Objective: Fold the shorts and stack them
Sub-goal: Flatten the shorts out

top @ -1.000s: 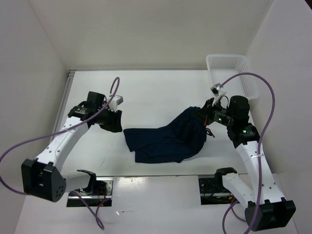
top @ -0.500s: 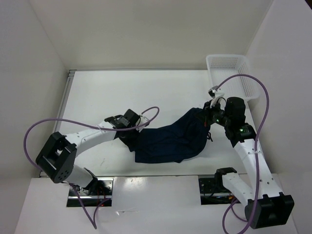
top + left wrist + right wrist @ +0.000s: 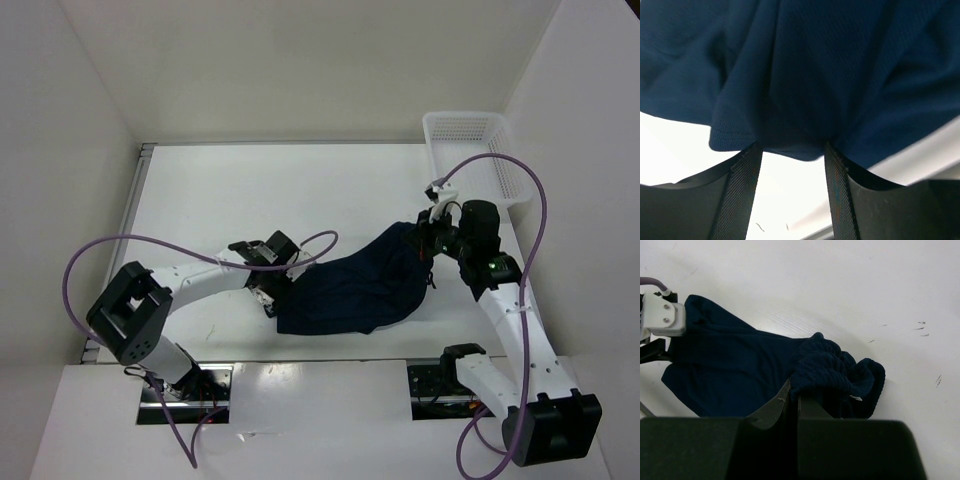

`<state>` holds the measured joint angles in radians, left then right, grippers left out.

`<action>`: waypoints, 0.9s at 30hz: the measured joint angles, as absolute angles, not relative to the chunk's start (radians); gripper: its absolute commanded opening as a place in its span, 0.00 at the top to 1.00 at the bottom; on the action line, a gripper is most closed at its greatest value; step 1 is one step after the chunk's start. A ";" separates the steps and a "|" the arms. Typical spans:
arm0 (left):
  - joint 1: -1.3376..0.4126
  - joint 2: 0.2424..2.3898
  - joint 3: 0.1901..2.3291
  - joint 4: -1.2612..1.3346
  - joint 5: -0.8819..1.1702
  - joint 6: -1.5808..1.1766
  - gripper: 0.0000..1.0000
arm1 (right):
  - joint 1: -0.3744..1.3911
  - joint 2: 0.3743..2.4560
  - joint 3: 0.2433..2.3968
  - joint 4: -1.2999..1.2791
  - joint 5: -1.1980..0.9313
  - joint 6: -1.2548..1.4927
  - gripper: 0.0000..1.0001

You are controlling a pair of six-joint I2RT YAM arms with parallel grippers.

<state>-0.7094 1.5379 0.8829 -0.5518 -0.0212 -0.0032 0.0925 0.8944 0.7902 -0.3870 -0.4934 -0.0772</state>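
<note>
"Top external view: state the position of the garment," the first technician says.

"The dark navy soft-fabric shorts lie rumpled on the white tabletop. They are between the two arms and toward the near edge. A white plastic mesh basket stands at the far right corner and does not touch the shorts."

"Left wrist view: state the condition of the left hand."

"The left hand is spread. Its two black fingers stand apart, and the hem of the shorts crosses the gap at their tips. In the overhead view this hand sits low at the left edge of the fabric."

"Right wrist view: state the condition of the right hand."

"The right hand is pressed together and pinches a bunched fold at the right end of the shorts. The fabric gathers into thick wrinkles just beyond the fingertips. The rest of the garment spreads flatter across the tabletop toward the left arm."
</note>
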 measured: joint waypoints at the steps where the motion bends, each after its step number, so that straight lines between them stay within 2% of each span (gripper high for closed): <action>1: -0.709 1.538 0.889 -0.571 -0.006 -0.003 0.40 | 0.093 0.894 0.788 -0.387 -0.490 -0.081 1.00; 9: -0.721 1.541 0.899 -0.627 0.023 -0.003 0.39 | 0.093 0.894 0.770 -0.379 -0.479 -0.104 1.00; 12: -0.725 1.561 0.897 -0.620 0.024 -0.004 0.49 | 0.093 0.894 0.770 -0.379 -0.472 -0.107 1.00; 17: -0.723 1.601 0.888 -0.600 0.016 -0.003 0.89 | 0.093 0.894 0.769 -0.379 -0.464 -0.112 1.00; 19: -0.721 1.601 0.889 -0.598 0.022 -0.006 0.97 | 0.093 0.894 0.769 -0.378 -0.459 -0.115 1.00; 20: -0.718 1.601 0.889 -0.598 0.024 -0.005 1.00 | 0.093 0.894 0.769 -0.378 -0.458 -0.119 1.00; 23: -0.700 1.601 0.896 -0.603 0.022 -0.004 1.00 | 0.093 0.894 0.772 -0.380 -0.450 -0.131 1.00; 27: -0.584 1.600 1.008 -0.659 -0.002 -0.003 1.00 | 0.093 0.906 0.821 -0.386 -0.430 -0.160 1.00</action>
